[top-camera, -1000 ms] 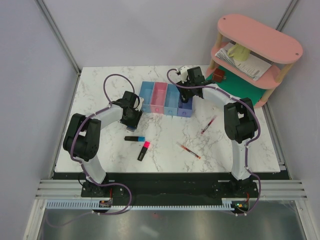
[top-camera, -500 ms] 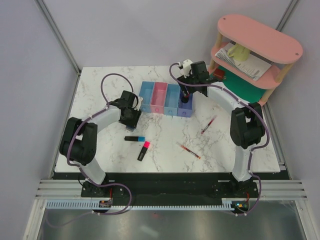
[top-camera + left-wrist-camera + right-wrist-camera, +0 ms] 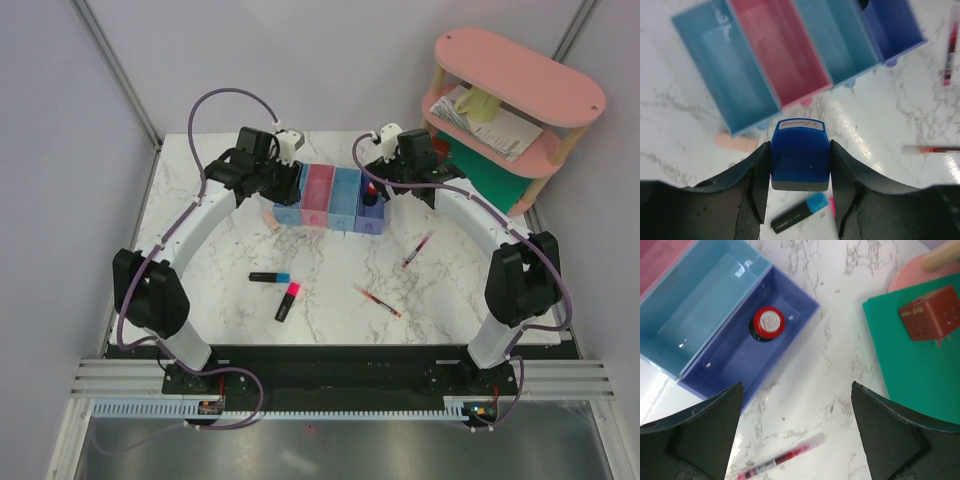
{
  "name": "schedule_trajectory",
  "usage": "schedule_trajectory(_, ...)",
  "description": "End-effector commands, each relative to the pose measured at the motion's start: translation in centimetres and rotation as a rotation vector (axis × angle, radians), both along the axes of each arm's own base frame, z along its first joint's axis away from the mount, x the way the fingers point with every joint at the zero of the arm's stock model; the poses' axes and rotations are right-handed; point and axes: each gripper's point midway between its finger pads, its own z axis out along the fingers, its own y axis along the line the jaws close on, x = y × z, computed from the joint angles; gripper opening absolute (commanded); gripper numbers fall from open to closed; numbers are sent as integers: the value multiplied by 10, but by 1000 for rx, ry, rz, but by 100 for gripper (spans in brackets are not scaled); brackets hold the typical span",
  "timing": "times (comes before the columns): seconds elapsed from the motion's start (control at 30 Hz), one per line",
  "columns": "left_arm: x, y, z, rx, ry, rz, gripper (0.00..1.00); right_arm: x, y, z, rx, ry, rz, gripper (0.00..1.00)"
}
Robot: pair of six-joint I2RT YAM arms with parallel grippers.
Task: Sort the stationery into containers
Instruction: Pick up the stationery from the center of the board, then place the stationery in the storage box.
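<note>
- In the overhead view, the right claw [image 3: 405,163] has let go and drawn back beyond the far-right end of the row of four joined translucent plastic bins [image 3: 320,192]. The small black bottle with a red cap [image 3: 372,205] now stands alone in the purple-blue end bin, so one item is sorted.
- In the same view, the left claw [image 3: 268,178] has swung from the row's near-left side to above its left end.
- Still loose on the white marble table [image 3: 200,280], on the near side of the row, are the black highlighter with a blue cap [image 3: 270,277], the black highlighter with a pink cap [image 3: 288,302], one thin red pen [image 3: 417,249] and a second thin red pen [image 3: 377,301]. The flat beige eraser [image 3: 270,218] lies just beside the row's left near corner.
- In the left wrist view, the left claw pinches the blue-white rectangular block [image 3: 800,155] from both sides. The block hangs just short of the light blue left-end bin [image 3: 725,75]. We judge that dropping it into a bin comes next.
- In the right wrist view, the right claw's fingers [image 3: 705,425] are spread wide with nothing between them. The bottle stands upright in its bin.
</note>
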Motion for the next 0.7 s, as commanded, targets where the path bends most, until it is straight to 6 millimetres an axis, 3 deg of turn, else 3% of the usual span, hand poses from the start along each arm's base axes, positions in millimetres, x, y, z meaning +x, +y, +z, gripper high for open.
schedule_trajectory(0.0, 12, -60, 28, -106, -13, -125, 40, -18, -21, 6, -16, -8, -46, 96)
schedule_trajectory(0.13, 23, -101, 24, -126, -10, -185, 40, -44, -42, -2, 7, 31, -68, 93)
schedule_trajectory(0.17, 25, -109, 21, -128, -3, -196, 40, -55, -47, -18, 2, 69, -75, 92)
schedule_trajectory(0.23, 31, -129, 12, -132, 7, -221, 40, -65, -62, -23, 10, 81, -104, 91)
schedule_trajectory(0.3, 32, -146, 13, -146, 5, -245, 40, -81, -72, -44, 18, 134, -124, 89)
schedule_trajectory(0.33, 33, -152, 2, -139, 25, -248, 40, -87, -78, -44, 27, 137, -136, 88)
schedule_trajectory(0.37, 33, -157, -1, -142, 30, -254, 40, -98, -82, -59, 23, 173, -145, 87)
schedule_trajectory(0.53, 36, -184, -15, -160, 56, -269, 40, -131, -82, -82, 64, 244, -140, 84)
schedule_trajectory(0.67, 35, -204, -16, -174, 52, -287, 40, -143, -84, -98, 64, 281, -131, 83)
